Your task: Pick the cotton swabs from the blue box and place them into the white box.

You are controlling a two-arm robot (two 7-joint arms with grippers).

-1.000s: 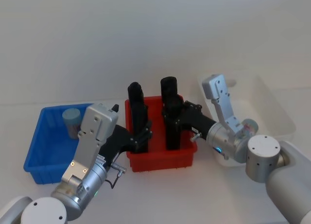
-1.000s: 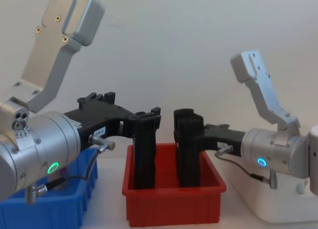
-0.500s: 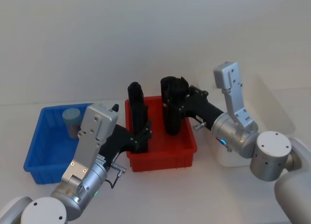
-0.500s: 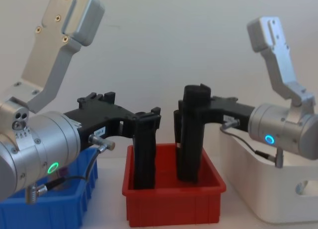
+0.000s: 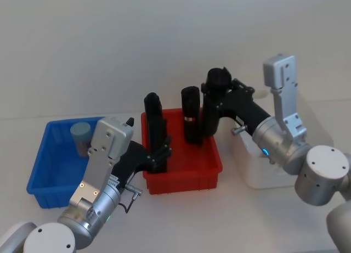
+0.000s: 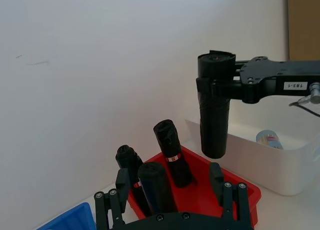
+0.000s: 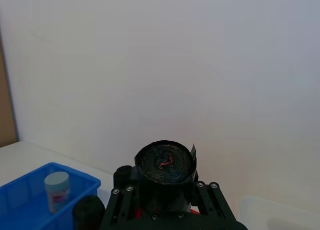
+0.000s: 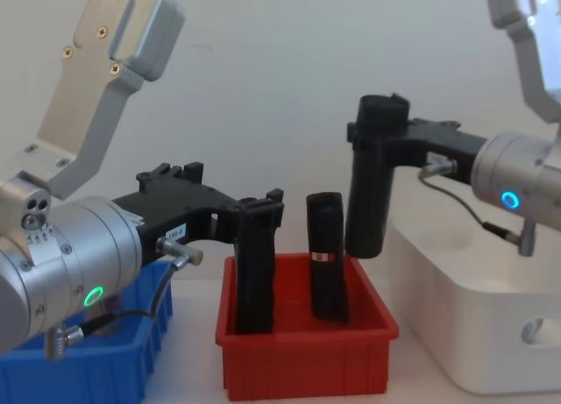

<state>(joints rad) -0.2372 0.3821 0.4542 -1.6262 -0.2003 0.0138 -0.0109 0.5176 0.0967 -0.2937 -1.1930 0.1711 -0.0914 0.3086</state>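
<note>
One cotton swab jar (image 5: 81,135) with a pale teal lid stands in the blue box (image 5: 44,190) at the left, and shows in the right wrist view (image 7: 56,190) too. Another jar (image 6: 269,138) lies in the white box (image 5: 263,176) at the right. My right gripper (image 5: 215,99) is shut on a tall black roll (image 8: 372,194) and holds it in the air between the red bin (image 5: 181,179) and the white box. My left gripper (image 5: 162,154) stands open around a black roll (image 6: 155,185) that is upright in the red bin.
Another black roll (image 5: 191,113) with a red band stands in the red bin, between the two boxes. A plain white wall rises close behind the table. In front of the bins the table top is bare.
My right gripper has lifted its black roll up out of the red bin and carried it right, toward the white box. The left arm has not moved.
</note>
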